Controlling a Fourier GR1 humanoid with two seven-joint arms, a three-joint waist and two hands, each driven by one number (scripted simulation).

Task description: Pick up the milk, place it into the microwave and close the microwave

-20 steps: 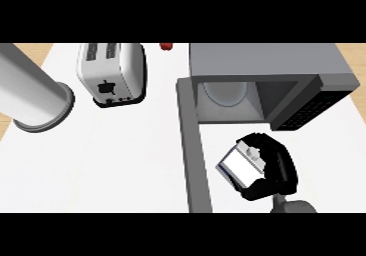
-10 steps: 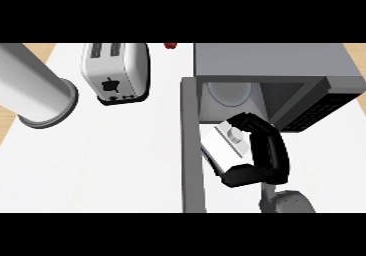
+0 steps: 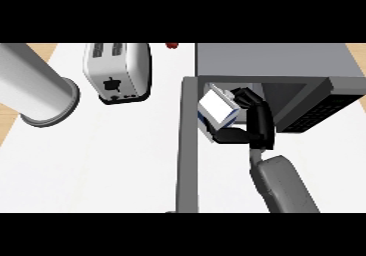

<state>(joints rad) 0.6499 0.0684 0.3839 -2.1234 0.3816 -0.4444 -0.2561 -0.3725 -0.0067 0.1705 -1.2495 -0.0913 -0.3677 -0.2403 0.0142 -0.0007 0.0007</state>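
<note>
The milk carton (image 3: pixel 217 107), white with a blue edge, is tilted at the mouth of the open microwave (image 3: pixel 274 60). My right hand (image 3: pixel 254 122) is shut on it, fingers curled over its right side and thumb below it. The carton's upper corner reaches just inside the dark opening (image 3: pixel 278 95). The microwave door (image 3: pixel 188 150) stands open, a grey slab running toward me just left of the carton. My grey right forearm (image 3: pixel 283 186) comes up from the lower edge. My left hand does not show.
A silver toaster (image 3: pixel 118 72) stands left of the microwave. A big white cylinder (image 3: pixel 34 85) fills the far left. A small red thing (image 3: pixel 172 45) lies behind the toaster. White counter (image 3: pixel 97 160) stretches left of the door.
My right hand has carried the milk carton away from me, from beside the door's middle up to the microwave's opening. The door has swung a little further open.
</note>
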